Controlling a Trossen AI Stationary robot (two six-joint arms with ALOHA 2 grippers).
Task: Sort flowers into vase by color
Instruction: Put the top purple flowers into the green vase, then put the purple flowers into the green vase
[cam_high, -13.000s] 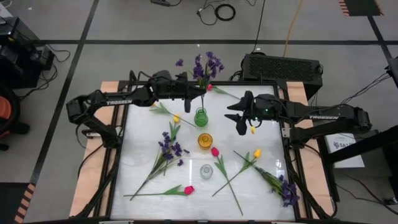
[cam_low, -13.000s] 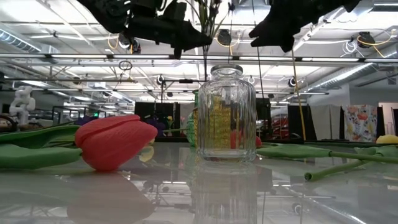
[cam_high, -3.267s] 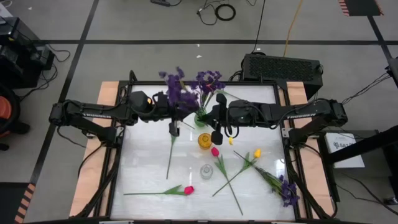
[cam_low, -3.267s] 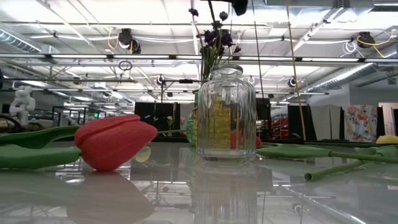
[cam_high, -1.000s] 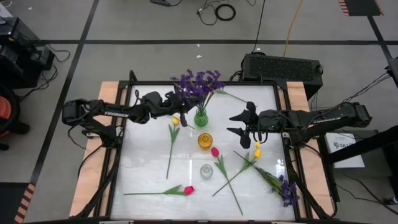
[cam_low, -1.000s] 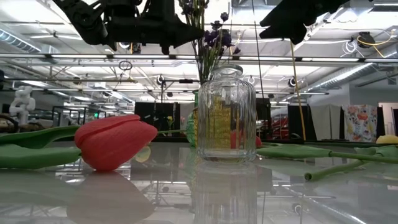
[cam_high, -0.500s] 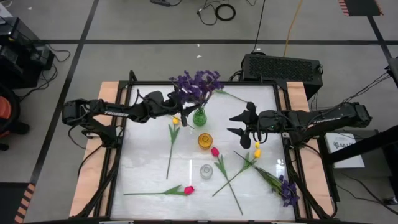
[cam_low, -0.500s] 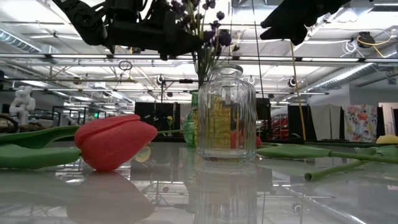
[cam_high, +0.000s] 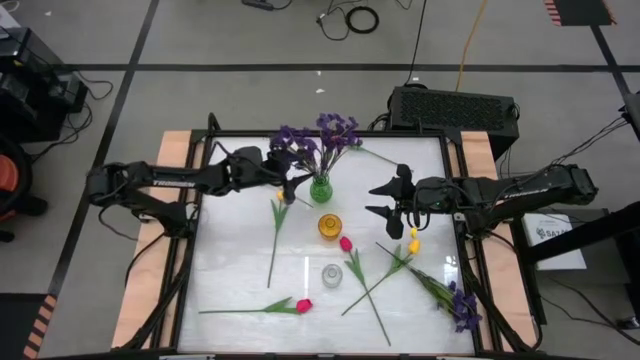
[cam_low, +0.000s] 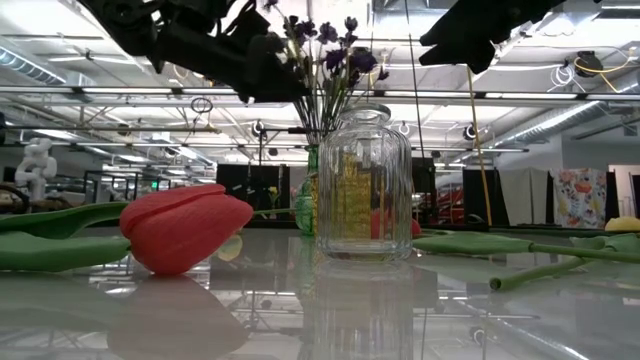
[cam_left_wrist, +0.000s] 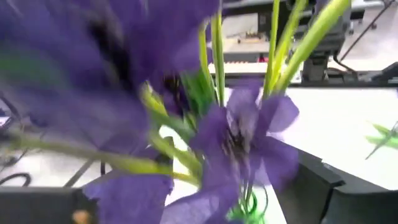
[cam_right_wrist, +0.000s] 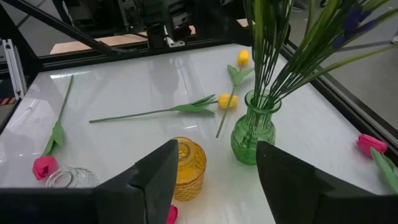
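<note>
Two bushy purple sprigs (cam_high: 318, 140) stand with their stems in the green vase (cam_high: 321, 189) at the table's far middle, their blooms spread over it. My left gripper (cam_high: 291, 186) is open just left of the vase, up at stem height. In its wrist view the purple blooms (cam_left_wrist: 242, 130) fill the picture right in front of the fingers. My right gripper (cam_high: 383, 198) hangs open above the table to the right of the vase (cam_right_wrist: 254, 134), with nothing between its fingers.
A yellow vase (cam_high: 330, 226) and a clear vase (cam_high: 331, 275) stand in a row nearer than the green one. Lying on the table are a yellow tulip (cam_high: 283, 195), a pink tulip (cam_high: 345, 243), a pink-red tulip (cam_high: 303, 305), another yellow tulip (cam_high: 413, 246) and a purple sprig (cam_high: 462, 308).
My left gripper has opened beside the green vase, let go of the purple sprig and tipped up toward level. The sprig's blooms have swung toward the table's left and now stand spread apart from the other sprig, stems staying in the vase.
</note>
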